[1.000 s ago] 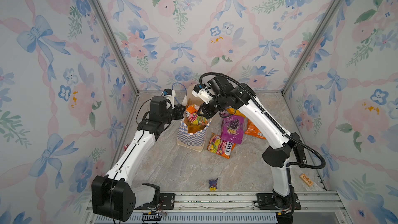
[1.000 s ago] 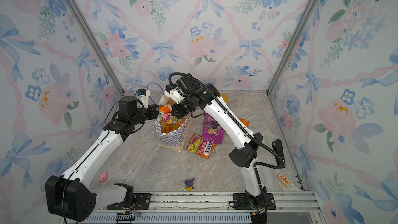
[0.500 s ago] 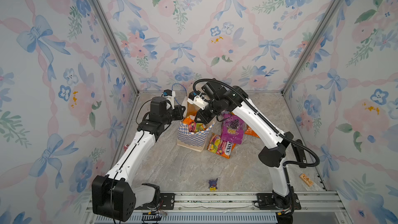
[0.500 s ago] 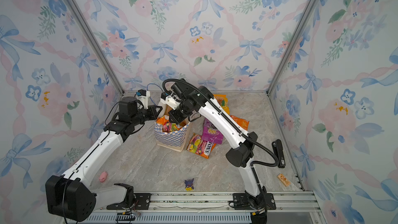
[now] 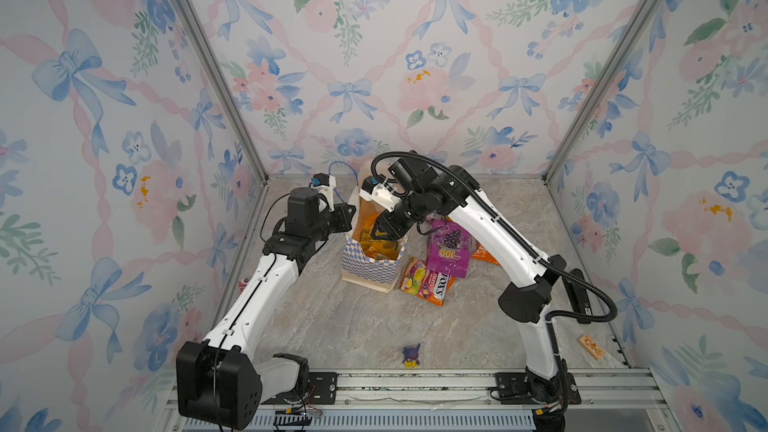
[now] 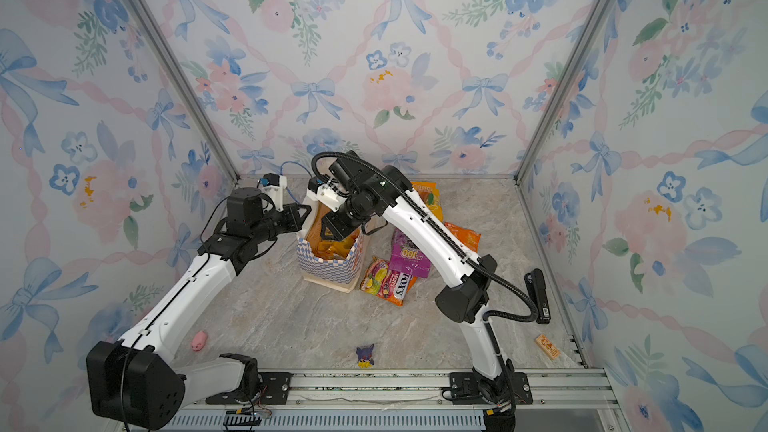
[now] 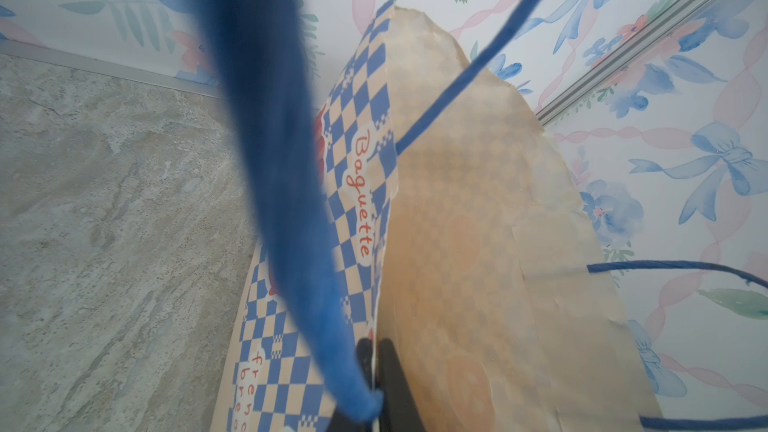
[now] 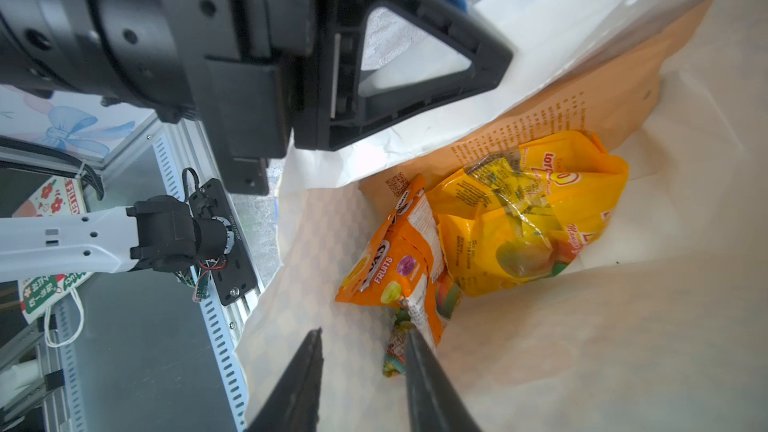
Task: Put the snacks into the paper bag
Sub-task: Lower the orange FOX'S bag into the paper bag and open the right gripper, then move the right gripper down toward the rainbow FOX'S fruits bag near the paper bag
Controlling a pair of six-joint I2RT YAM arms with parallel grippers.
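Observation:
The paper bag (image 5: 368,270) (image 6: 328,270) stands upright mid-floor. My left gripper (image 5: 352,214) (image 7: 376,361) is shut on the bag's left rim, pinching the paper beside a blue cord handle (image 7: 282,160). My right gripper (image 5: 381,233) (image 8: 361,338) is open inside the bag's mouth with nothing between its fingers. Below it in the bag lie a yellow snack packet (image 8: 536,218) and an orange one (image 8: 395,259). Outside, right of the bag, lie a purple packet (image 5: 451,253), a FOX'S packet (image 5: 428,286), an orange packet (image 5: 484,254) and a yellow-orange one (image 6: 428,197).
A small purple-and-yellow figurine (image 5: 411,356) stands near the front rail (image 5: 415,382). A wooden block (image 5: 591,347) lies at the front right. A small pink object (image 6: 199,339) lies at the front left beside my left arm. Patterned walls close in three sides.
My right gripper came down into the bag's mouth with an orange packet and opened; the packet now lies inside. The left gripper kept its hold on the rim.

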